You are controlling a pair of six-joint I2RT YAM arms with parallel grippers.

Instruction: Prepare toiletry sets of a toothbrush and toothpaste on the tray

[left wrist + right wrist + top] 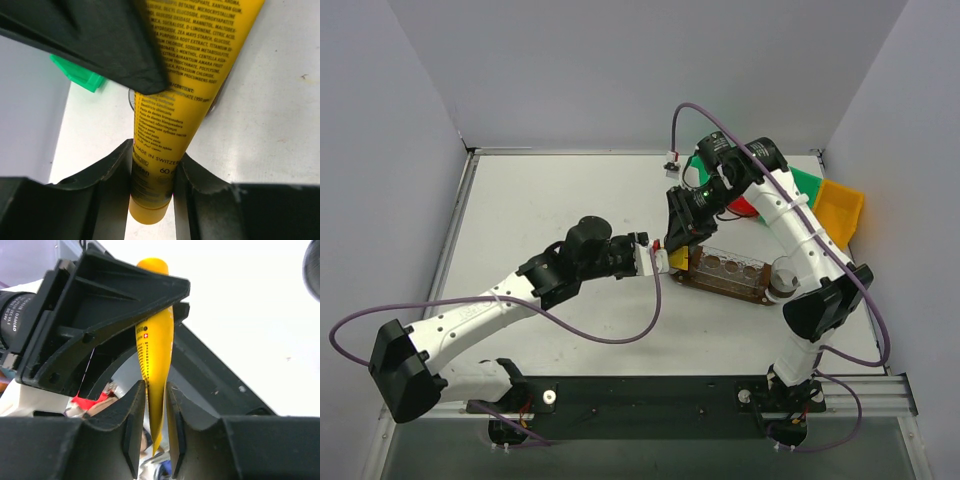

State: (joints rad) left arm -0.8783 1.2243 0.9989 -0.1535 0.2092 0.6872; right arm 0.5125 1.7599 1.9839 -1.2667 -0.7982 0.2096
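Handover: yellow toothpaste tube [190,75] lies crosswise in left gripper [152,167], which is clenched on its cap end; right gripper [156,395] flanks the crimped end, grip cannot be told; tray [720,288] just beyond left fingertips.

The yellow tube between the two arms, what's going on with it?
It looks like a handover. Both arms meet by one end of the tray, with the yellow toothpaste tube between them. The left gripper is clamped on the tube near its cap. The right gripper has its fingers either side of the flat end, but I cannot tell if it grips. A clear cup stands at the right end of the tray.
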